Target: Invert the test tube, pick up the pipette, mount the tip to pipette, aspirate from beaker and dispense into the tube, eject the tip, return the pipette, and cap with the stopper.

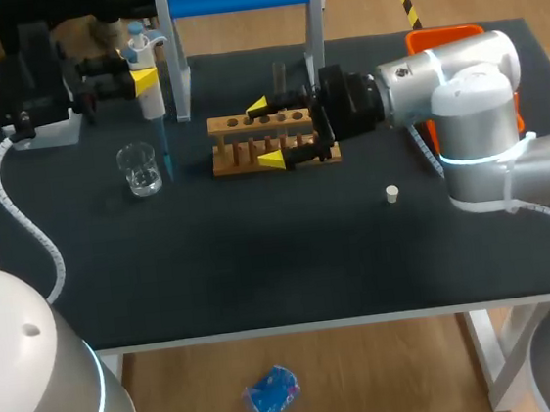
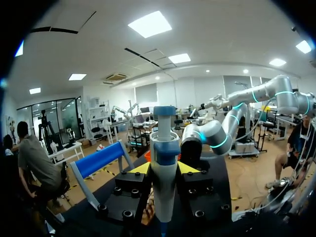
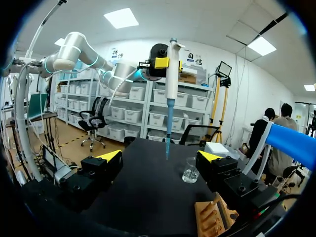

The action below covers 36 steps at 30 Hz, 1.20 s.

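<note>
Pipette [image 2: 164, 168] upright in left jaws, tip [image 1: 166, 158] down.

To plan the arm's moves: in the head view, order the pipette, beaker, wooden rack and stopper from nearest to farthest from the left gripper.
1. Pipette, between the jaws.
2. Beaker, just beneath the pipette.
3. Wooden rack, mid-table.
4. Stopper, far right.
</note>
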Available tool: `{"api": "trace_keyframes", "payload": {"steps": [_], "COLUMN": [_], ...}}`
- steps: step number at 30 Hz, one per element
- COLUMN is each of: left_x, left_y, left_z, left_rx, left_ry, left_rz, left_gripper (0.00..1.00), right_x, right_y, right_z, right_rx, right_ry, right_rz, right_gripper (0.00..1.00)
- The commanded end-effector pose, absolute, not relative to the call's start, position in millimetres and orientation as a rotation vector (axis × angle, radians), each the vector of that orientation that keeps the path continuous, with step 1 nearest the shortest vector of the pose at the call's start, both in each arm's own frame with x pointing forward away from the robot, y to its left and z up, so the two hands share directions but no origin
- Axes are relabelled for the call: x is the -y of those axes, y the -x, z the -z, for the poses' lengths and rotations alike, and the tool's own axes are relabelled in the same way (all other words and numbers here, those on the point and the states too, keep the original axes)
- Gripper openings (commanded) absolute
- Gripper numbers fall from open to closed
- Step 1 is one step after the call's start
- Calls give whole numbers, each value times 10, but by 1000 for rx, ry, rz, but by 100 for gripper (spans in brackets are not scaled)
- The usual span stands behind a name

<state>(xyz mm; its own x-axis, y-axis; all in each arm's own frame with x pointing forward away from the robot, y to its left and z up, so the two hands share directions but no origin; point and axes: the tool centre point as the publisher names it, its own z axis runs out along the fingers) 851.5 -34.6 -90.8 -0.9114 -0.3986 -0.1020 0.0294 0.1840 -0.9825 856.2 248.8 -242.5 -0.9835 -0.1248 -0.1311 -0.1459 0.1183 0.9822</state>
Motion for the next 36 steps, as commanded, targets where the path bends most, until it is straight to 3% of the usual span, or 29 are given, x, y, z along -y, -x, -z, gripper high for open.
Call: {"api": "trace_keyframes", "payload": {"steps": [1, 36], "left_x": [234, -317], "left_y": [-8539, -9244], "left_z": [929, 1205], "left_rx": [-2095, -2074], "left_ry": [325, 226], "left_rz": [1786, 1717], "left_gripper": [0, 0], "right_x": [-2623, -3414], "right_y": [-8612, -8825], "right_z": [2441, 3165], "right_rx": [-2348, -2397], "right_ry": [274, 111], "right_rz": [-2041, -1923], "right_gripper": [100, 100]}}
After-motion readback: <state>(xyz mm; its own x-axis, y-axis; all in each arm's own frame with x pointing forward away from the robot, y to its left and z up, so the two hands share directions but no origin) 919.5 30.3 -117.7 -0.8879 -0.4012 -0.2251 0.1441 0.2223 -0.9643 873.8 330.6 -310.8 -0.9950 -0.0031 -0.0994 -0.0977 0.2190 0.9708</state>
